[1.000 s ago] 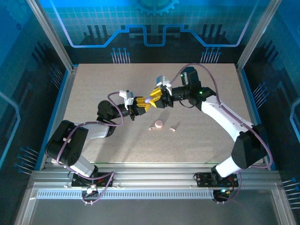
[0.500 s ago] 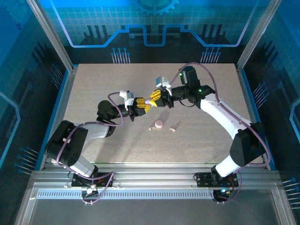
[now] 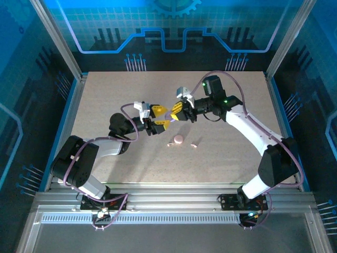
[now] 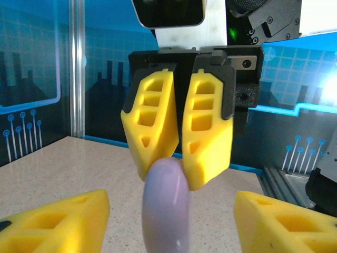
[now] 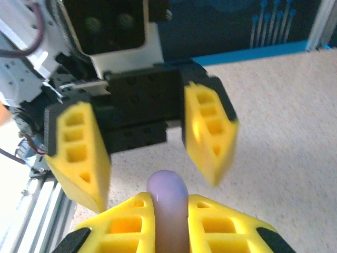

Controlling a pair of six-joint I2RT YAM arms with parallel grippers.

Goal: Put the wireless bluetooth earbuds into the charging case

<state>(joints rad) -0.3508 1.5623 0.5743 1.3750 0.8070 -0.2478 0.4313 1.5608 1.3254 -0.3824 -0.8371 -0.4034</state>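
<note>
A lilac charging case hangs edge-on above the table's middle, and my right gripper is shut on its rim. In the right wrist view the case sits pinched between that gripper's yellow fingers. My left gripper stands open around the same case, its fingers spread wide and apart from it. A round pink case lies on the table below. Two tiny pale pink earbuds rest beside it, one earbud to its left and another earbud to its right.
The speckled beige tabletop is fenced by aluminium rails, with blue panels behind. Both arms meet over the middle of the table, their fingers close together.
My left gripper has opened and let go of the lilac case. The right gripper has closed on it and now holds it alone.
</note>
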